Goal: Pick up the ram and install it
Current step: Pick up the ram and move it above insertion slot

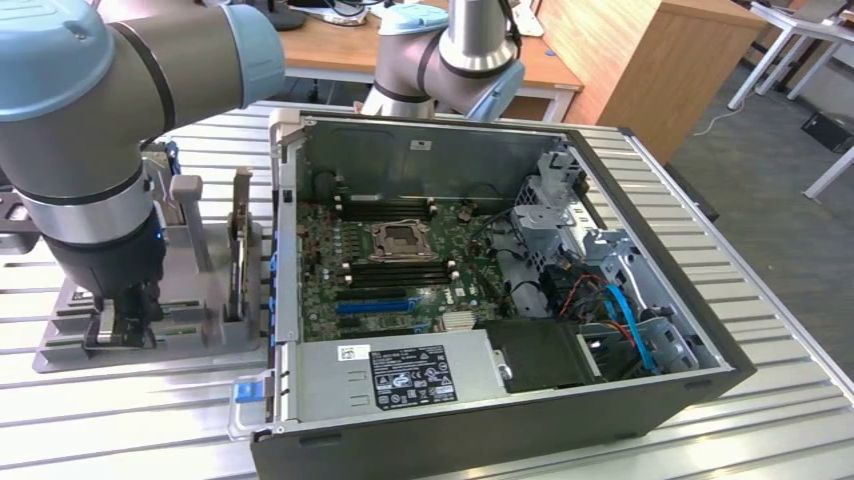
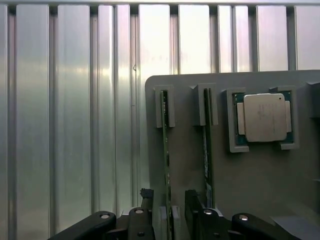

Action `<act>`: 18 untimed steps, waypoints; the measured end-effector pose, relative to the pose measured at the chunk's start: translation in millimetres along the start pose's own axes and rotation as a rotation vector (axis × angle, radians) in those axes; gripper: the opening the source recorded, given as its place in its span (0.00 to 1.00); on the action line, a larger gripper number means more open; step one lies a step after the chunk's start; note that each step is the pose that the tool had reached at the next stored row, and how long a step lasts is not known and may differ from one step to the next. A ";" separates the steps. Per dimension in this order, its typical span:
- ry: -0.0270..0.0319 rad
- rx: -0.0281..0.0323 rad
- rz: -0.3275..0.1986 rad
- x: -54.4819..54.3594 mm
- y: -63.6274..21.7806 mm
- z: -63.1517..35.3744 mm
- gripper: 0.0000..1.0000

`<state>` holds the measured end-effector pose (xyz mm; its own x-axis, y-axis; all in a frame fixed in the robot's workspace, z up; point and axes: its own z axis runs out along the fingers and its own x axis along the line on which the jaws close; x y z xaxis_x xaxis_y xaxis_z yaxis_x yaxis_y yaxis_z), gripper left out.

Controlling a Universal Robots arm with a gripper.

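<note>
We judge the pick-up in hand: our fingers [image 2: 192, 202] stand released astride the ram [image 2: 165, 150], slotted in the grey tray [image 2: 250, 190] at the exterior view's left of the computer case [image 1: 694, 370], so grasping calls for squarely centred closing.

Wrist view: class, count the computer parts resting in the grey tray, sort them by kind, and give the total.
ram sticks: 2
processor chip: 1
Total: 3
</note>
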<state>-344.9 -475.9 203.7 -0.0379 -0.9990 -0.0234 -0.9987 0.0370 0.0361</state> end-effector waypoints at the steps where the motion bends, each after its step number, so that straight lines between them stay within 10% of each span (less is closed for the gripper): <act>1: 0.0001 -0.0001 0.000 0.0 0.0 0.1 0.38; 18: 0.0030 -0.0003 -0.024 -0.2 1.5 1.0 0.38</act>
<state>-346.4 -475.6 202.8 -0.0141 -0.9997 -0.0213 -0.9993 0.0134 0.0359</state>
